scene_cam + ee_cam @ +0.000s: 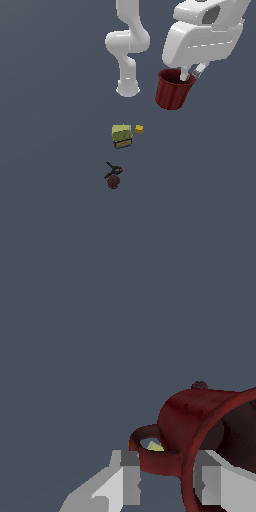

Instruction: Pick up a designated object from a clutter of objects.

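Observation:
The dark red ribbed cup [174,90] hangs in the air at the exterior view's upper right, apart from the floor. My gripper [192,75] is shut on its rim, one finger inside and one outside. In the wrist view the cup [195,416] fills the lower corner, its handle loop [150,456] between my fingers [127,476], and the gripper [170,478] clamps the wall. The rest of the clutter lies on the floor: an olive-green box [121,133], a tiny yellow cube [139,129], a black clamp [113,169] and a dark red ball [113,182].
The arm's white base [128,89] stands just to the exterior view's left of the held cup. The floor is flat dark grey. In the wrist view a bit of the ball [199,385] peeks over the cup and a bit of the box [155,446] shows through the handle.

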{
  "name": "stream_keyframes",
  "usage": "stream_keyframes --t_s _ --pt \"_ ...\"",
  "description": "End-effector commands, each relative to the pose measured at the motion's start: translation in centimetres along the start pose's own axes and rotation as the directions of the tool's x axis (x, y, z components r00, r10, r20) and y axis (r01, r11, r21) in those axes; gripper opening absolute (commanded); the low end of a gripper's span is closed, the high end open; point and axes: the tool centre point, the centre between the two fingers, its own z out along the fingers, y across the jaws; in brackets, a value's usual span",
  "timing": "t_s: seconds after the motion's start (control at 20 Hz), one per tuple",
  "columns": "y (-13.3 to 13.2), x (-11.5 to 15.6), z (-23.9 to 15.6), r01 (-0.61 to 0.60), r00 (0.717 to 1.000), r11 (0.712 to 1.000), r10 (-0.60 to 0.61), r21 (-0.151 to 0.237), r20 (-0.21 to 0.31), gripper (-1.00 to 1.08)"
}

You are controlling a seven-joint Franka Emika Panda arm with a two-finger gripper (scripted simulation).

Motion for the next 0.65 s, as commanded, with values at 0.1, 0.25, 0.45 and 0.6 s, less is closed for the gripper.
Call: stream_keyframes --t_s 0.1,0.25,0.45,0.6 --pt "0.4 -1.2 -3.2 -0.001 1.0 1.0 0.001 0.0 -0.002 -1.0" --pt "0.6 -1.7 -4.5 -0.001 1.0 1.0 0.001 -0.001 -0.002 -1.0" --pt "0.7 -2.0 -5.5 -0.002 1.0 1.0 0.002 -0.001 -0.002 -1.0" --pt "0.8 -2.0 -5.7 -0.002 1.0 1.0 0.002 -0.001 -0.002 -1.0"
